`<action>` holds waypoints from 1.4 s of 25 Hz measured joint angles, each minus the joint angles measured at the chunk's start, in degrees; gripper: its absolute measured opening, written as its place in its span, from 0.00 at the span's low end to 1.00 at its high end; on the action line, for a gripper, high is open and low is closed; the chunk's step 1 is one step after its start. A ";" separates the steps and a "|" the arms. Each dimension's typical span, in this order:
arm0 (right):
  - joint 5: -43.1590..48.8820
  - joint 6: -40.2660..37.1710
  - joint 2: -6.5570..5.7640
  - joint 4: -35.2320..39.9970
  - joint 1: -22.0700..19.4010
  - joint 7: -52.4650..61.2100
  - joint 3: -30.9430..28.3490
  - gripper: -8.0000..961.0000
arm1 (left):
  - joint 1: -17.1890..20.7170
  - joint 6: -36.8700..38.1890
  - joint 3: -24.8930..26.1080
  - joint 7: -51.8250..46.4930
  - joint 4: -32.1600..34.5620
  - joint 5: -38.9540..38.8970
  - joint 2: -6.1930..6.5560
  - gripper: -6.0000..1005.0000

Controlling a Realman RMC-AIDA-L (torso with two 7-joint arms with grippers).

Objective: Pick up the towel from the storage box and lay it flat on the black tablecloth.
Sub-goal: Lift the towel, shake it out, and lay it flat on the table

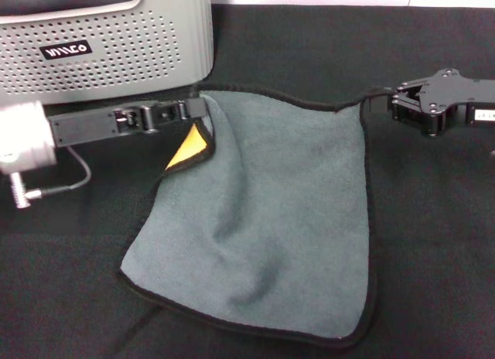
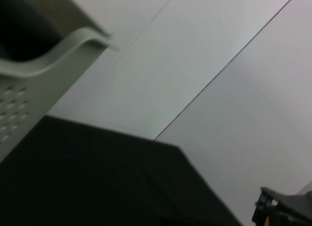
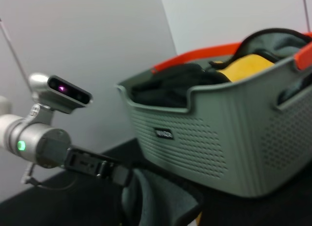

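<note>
My left gripper [image 1: 199, 110] and right gripper [image 1: 379, 102] clamp the towel [image 1: 271, 220] corners over the black tablecloth [image 1: 433, 243], frame centre, the storage box [image 1: 116, 46] at upper left.

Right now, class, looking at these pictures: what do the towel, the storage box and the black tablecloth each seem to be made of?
The towel: soft plush cloth, probably microfibre, with a fuzzy matt grey-teal nap, a yellow underside at the folded corner and black stitched edging. The storage box: light grey moulded plastic, smooth and slightly glossy, with rows of punched holes. The black tablecloth: dark woven fabric, matt, faintly creased.
</note>
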State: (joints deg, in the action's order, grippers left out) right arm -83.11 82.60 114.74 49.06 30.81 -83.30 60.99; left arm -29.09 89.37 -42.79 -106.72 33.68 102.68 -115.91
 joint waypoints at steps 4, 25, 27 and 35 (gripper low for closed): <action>3.22 -3.22 0.53 -0.72 0.90 -0.03 0.20 0.02 | -1.50 -4.17 -0.07 0.25 -0.65 3.74 -0.68 0.03; 10.39 -15.54 0.66 -8.18 6.61 0.30 0.62 0.02 | -4.43 -17.41 -3.15 2.58 -1.02 6.99 -2.84 0.03; 10.43 -16.00 0.65 -8.07 6.62 0.36 0.62 0.02 | -4.68 -18.73 -3.96 2.49 -0.89 7.20 -2.76 0.03; 10.42 -18.32 0.65 -7.81 6.65 0.38 0.19 0.02 | -5.84 -20.45 -4.51 2.33 -0.68 7.64 -1.95 0.03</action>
State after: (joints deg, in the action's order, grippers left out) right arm -72.69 64.28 115.39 41.24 37.46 -82.92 61.18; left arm -34.93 68.92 -47.30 -104.39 33.00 110.32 -117.85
